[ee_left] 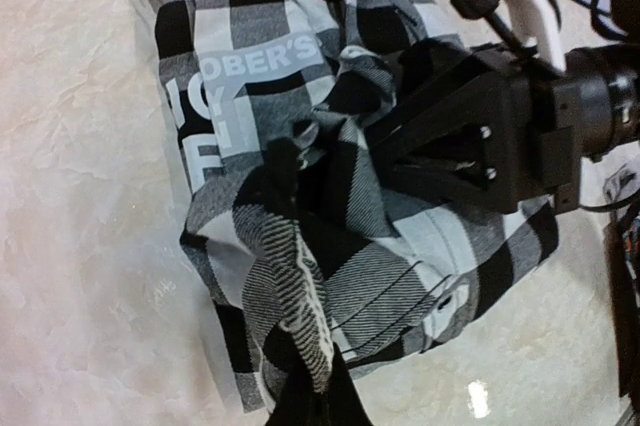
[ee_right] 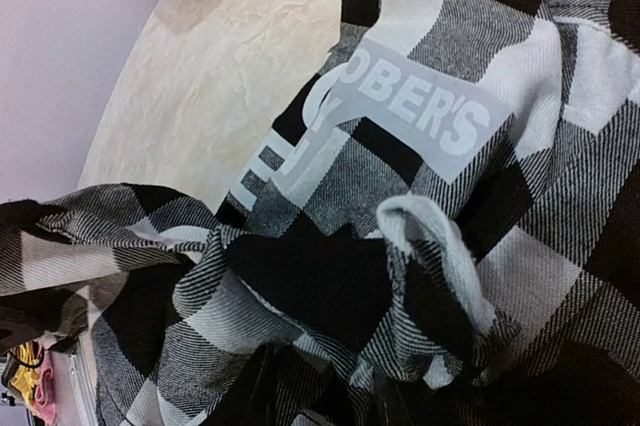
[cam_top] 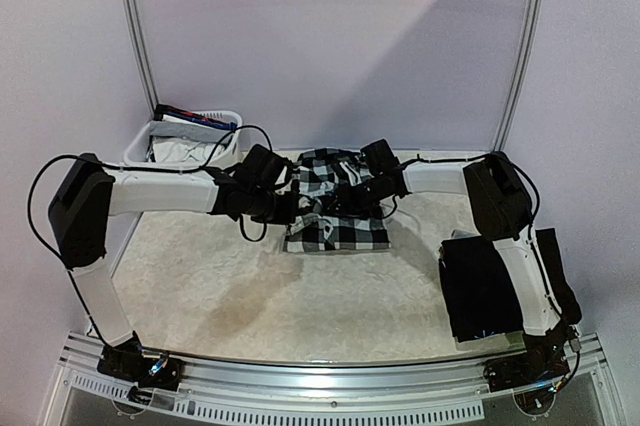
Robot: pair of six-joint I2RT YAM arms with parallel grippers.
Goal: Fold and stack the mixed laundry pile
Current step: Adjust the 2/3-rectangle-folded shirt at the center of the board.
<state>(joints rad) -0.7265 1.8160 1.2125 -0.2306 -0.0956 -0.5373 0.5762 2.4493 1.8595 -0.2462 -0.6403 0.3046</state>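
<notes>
**Checkered shirt: soft, light, and bunched between both arms**

The cream, textured counter (cam_top: 250, 296) carries everything. Its grain will probably drag on cloth a little, so lift rather than slide.

The black-and-white checkered woven shirt (cam_top: 338, 234) lies crumpled at the middle of the counter, towards the back, between the two arms. Judge it light and limp. It will sag from any single hold and keep no crease by itself, so take it at two well-apart points on a hem or seam.

A black folded garment (cam_top: 480, 286) lies flat on the right, beside the right arm. A white plastic basket (cam_top: 150, 141) with more cloth in it stands at the back left.

Your left pincer (ee_left: 312, 408) is closed tight on a raised ridge of the shirt. Your right pincer (ee_left: 395, 136) is buried in the folds, and you cannot tell whether it grips anything.

A grey printed patch with white letters (ee_right: 420, 111) faces up; it looks stiffer, so don't pinch there.
</notes>
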